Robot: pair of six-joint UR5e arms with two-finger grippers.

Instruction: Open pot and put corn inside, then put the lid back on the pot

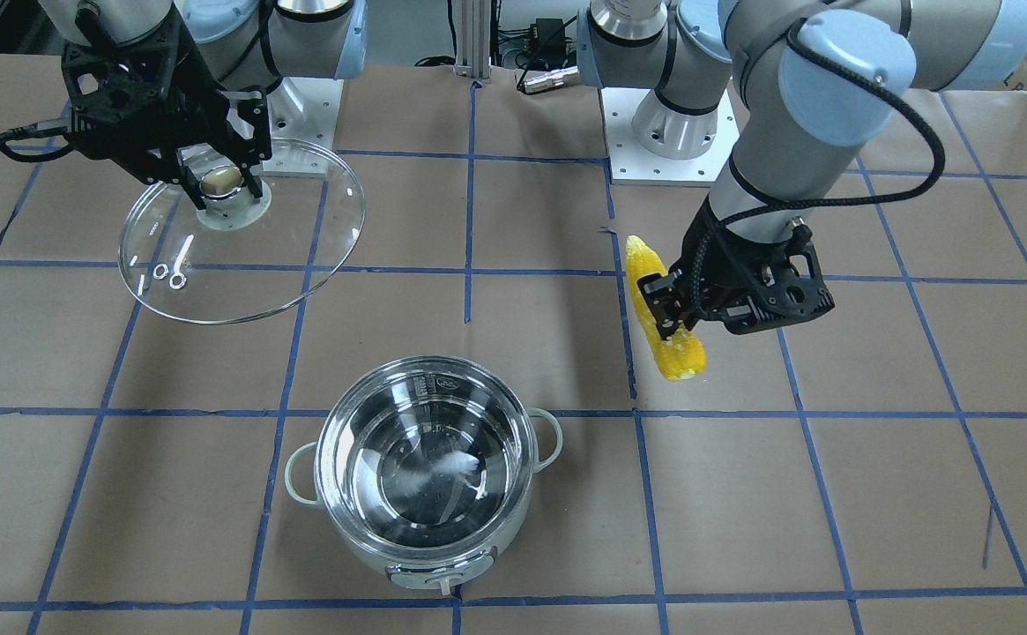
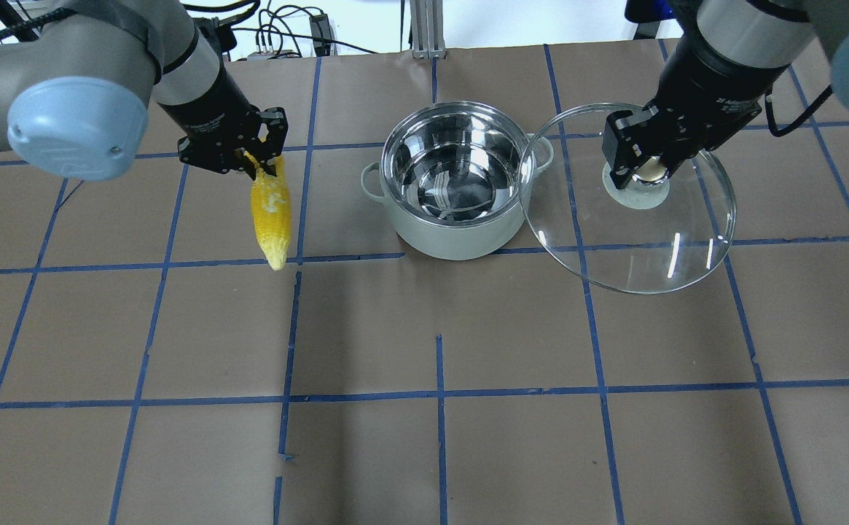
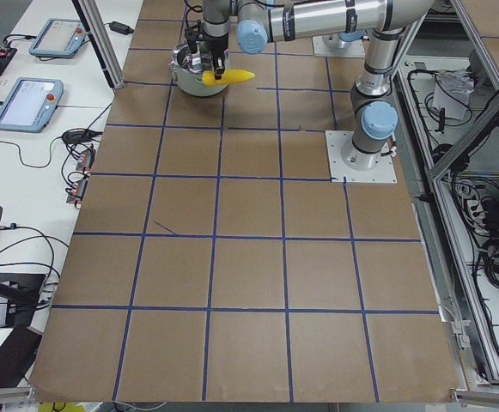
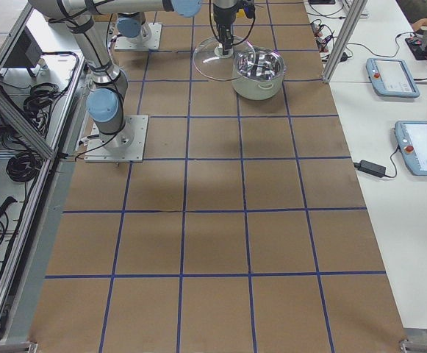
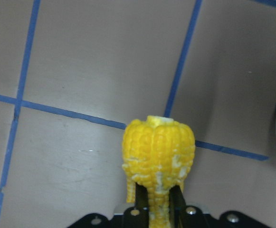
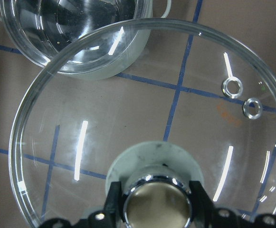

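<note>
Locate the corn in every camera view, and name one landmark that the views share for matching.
Front-facing: corn right of centre, up and right of the pot.
Overhead: corn left of centre, left of the pot.
Exterior left: corn near the top, overlapping the pot.
Exterior right: not visible.
Left wrist: corn bottom centre, seen end-on.
Right wrist: not in it.
Shared landmark: the pot.

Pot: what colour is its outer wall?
The pot is pale grey-green outside, clearest in the overhead view.
</note>
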